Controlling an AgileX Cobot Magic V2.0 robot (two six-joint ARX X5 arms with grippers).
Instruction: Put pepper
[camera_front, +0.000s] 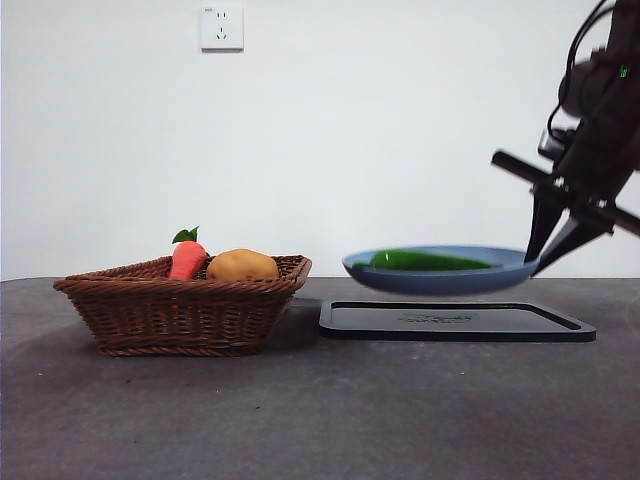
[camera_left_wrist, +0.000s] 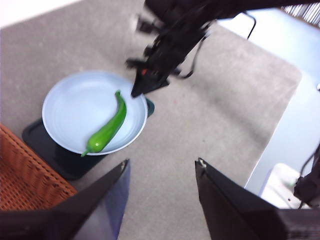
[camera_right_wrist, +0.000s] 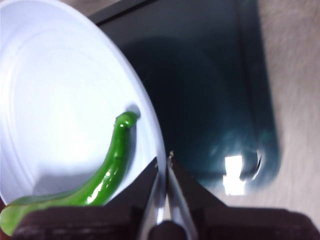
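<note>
- Your right gripper (camera_front: 548, 252) is pinching the rim of the blue plate (camera_front: 440, 281), holding it in the air above the black tray (camera_front: 455, 322); keep it level.
- The pepper (camera_front: 425, 261) is lying loose on the plate, so you should be moving slowly.
- Your left gripper (camera_left_wrist: 162, 172) is waiting with jaws apart, holding nothing.
- The tray is bearing embossed writing, too small to read.

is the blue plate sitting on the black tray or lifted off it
Lifted. The right gripper has its jaws shut on the blue plate rim, and a gap shows above the black tray.
</note>
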